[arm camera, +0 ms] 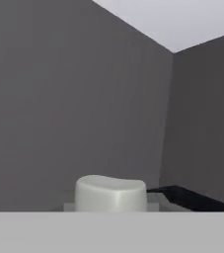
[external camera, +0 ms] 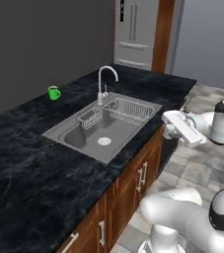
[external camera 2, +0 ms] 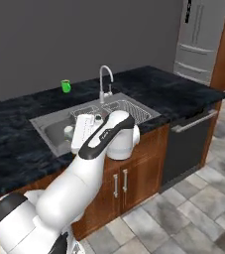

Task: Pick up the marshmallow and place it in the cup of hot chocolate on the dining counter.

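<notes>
Hand view: white soft stubby marshmallow (arm camera: 111, 193) sitting low at gripper end, apparently held for carrying toward small green cup (external camera: 54, 92) on black marbled bench (external camera: 24, 163), grip unconfirmed.

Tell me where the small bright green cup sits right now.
The small bright green cup stands on the black marbled stone counter near the grey wall, left of the steel faucet in both base views.

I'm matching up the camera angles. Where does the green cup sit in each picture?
Left base view: green cup at upper left, on the black counter behind the sink.
Right base view: cup at upper left, left of the faucet.
Hand view: not there.
Shared landmark: the faucet.
</notes>
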Tool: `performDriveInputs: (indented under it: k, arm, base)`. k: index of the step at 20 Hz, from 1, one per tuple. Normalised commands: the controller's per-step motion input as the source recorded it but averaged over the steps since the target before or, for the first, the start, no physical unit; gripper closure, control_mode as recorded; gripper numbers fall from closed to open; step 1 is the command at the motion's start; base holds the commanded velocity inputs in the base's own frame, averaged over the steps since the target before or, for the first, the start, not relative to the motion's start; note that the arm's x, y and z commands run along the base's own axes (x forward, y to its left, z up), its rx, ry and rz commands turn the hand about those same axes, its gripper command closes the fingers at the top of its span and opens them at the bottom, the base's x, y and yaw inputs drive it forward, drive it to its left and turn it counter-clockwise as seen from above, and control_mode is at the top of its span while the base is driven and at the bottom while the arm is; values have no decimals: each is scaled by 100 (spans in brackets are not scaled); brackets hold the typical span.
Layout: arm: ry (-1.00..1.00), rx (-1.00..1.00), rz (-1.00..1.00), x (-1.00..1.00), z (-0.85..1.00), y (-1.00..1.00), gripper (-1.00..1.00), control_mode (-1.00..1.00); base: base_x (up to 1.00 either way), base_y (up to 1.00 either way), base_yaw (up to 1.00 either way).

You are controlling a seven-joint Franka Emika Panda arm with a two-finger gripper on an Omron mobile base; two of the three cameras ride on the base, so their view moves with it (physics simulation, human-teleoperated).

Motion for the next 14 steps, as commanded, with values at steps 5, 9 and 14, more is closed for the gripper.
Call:
performDriveInputs:
  k: [5, 9, 14]
  arm:
    - [0, 0, 0, 0, 0, 0, 100, 100]
    - [0, 0, 0, 0, 0, 0, 100, 100]
    - [0, 0, 0, 0, 0, 0, 100, 100]
  base:
    - [-6, -12, 100]
    - [-21, -37, 93]
    - [-14, -78, 51]
